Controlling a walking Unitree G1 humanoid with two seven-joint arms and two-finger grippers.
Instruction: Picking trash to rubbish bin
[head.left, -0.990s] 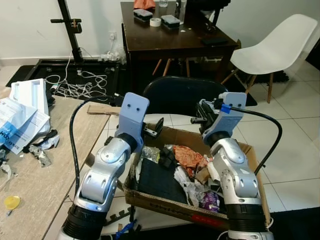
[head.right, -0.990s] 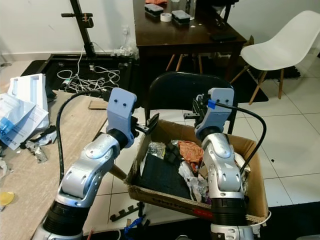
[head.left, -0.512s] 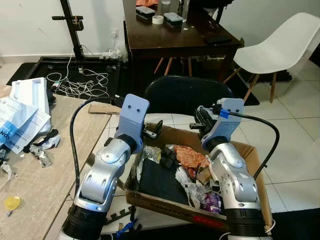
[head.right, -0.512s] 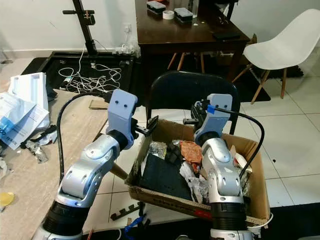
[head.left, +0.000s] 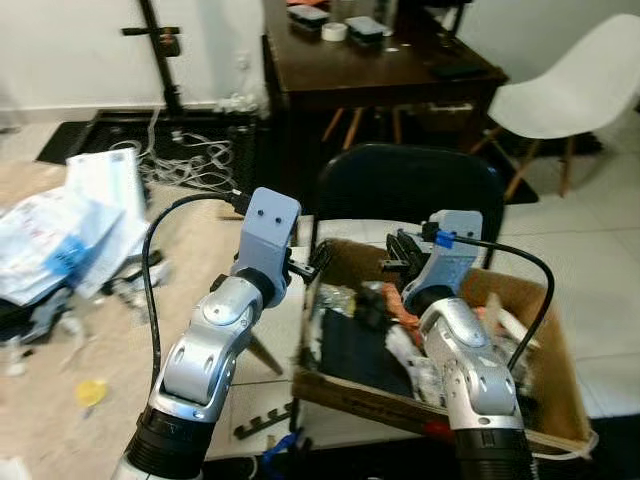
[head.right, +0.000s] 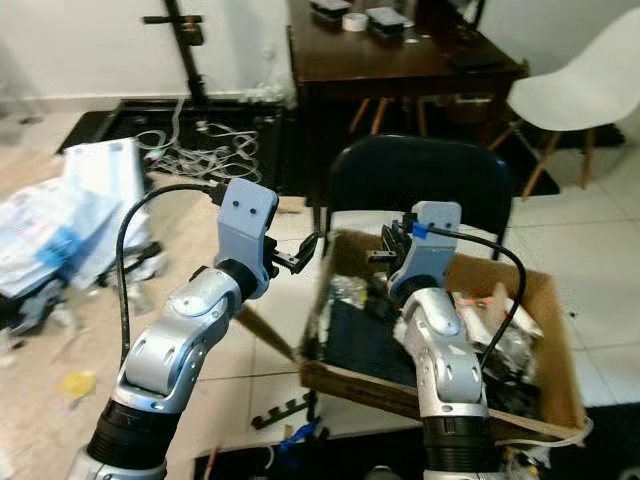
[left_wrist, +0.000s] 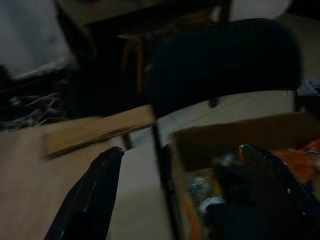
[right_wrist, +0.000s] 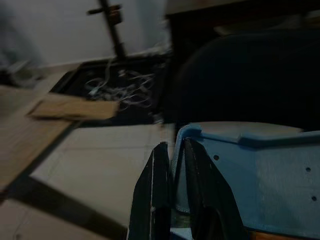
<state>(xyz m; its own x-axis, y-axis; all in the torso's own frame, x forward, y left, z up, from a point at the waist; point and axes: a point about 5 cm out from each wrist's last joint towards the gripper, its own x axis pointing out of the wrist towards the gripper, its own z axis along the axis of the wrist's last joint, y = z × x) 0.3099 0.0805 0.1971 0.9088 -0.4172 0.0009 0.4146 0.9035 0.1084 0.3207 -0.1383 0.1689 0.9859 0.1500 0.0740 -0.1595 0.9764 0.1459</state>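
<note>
A cardboard box (head.left: 540, 400) serving as the rubbish bin is seen on the black chair, already loaded with wrappers (head.left: 395, 300). More trash (head.left: 60, 235) is scattered over the table well to the left. The left gripper (left_wrist: 175, 200) is held by the box's far left corner, fingers spread wide and empty; the right gripper (right_wrist: 175, 195) is raised with its fingers nearly together, nothing visibly between them. While turning, the box wall could be knocked by the low-held left fingers.
</note>
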